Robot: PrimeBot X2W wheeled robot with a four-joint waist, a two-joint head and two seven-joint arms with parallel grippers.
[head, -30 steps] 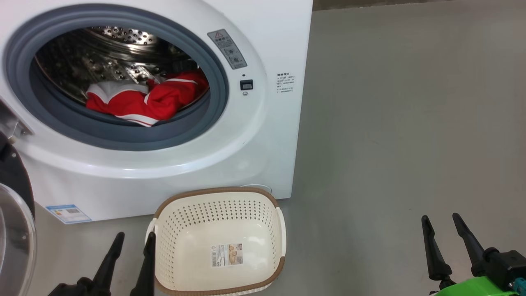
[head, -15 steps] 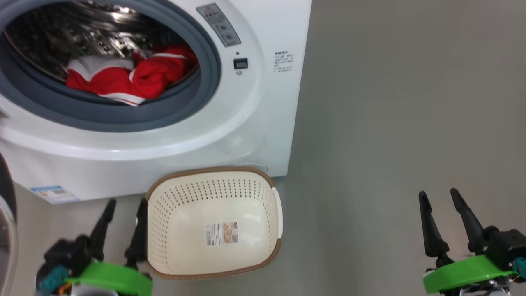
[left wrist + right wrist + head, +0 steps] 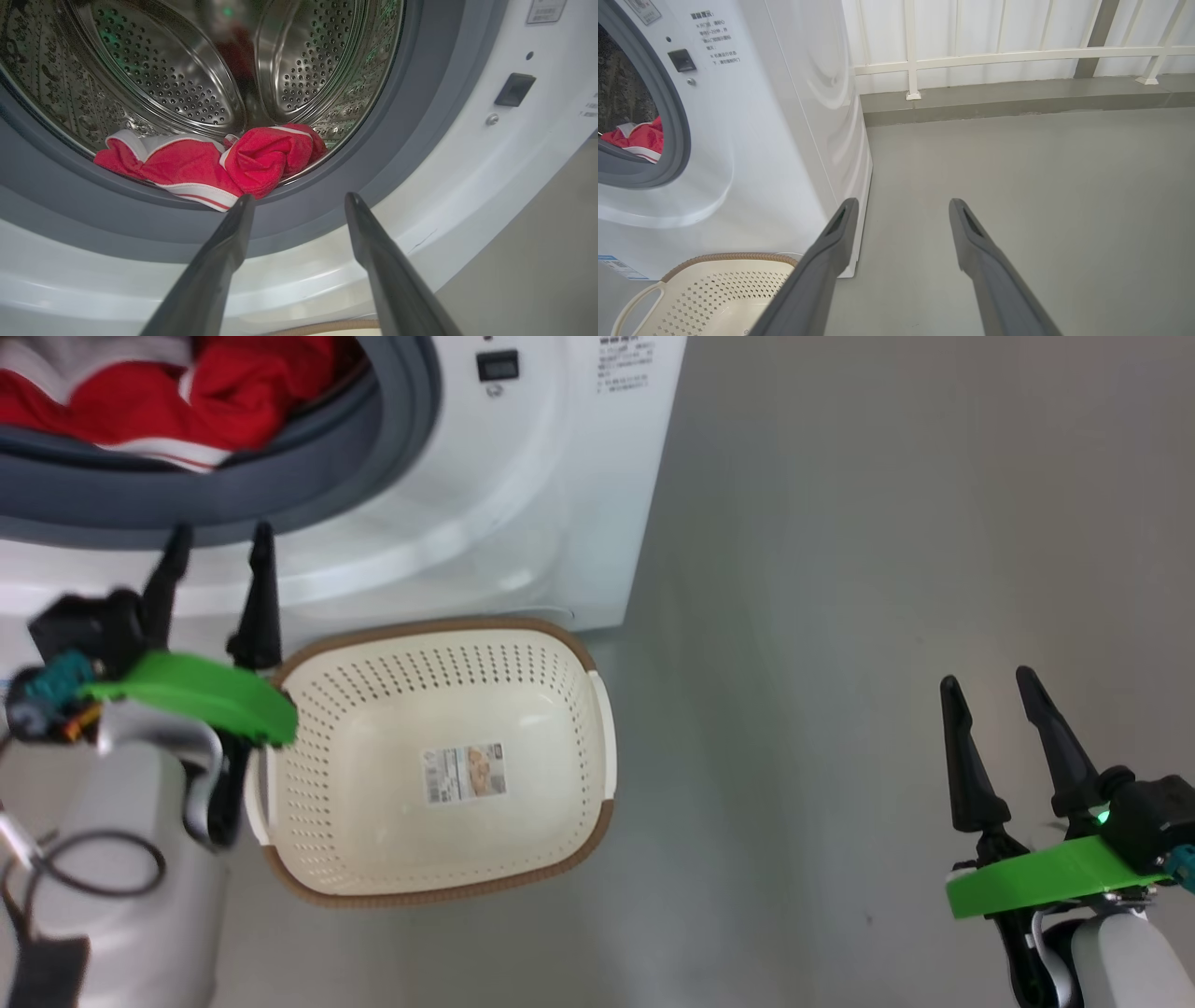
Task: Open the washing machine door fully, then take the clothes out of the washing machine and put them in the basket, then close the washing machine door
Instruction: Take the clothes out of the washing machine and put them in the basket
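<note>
Head: my left gripper (image 3: 219, 534) wide and empty, just below the washing machine (image 3: 523, 504) seal (image 3: 280, 495); right gripper (image 3: 987, 679) wide, empty, well off to the side; basket (image 3: 439, 627) empty | Left wrist: clothes (image 3: 201, 163) lie at the drum (image 3: 187, 70) lip, opening uncovered; I judge unloading and closing remain | Right wrist: adds a white railing (image 3: 1017, 56) behind.

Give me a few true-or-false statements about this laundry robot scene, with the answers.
1. The clothes lie inside the washing machine. True.
2. The left end effector holds the clothes. False: it is open, holding nothing.
3. The basket is empty. True.
4. The right end effector is shut. False: it is open, above the floor.
5. The basket stands on the washing machine. False: it stands on the floor before it.
</note>
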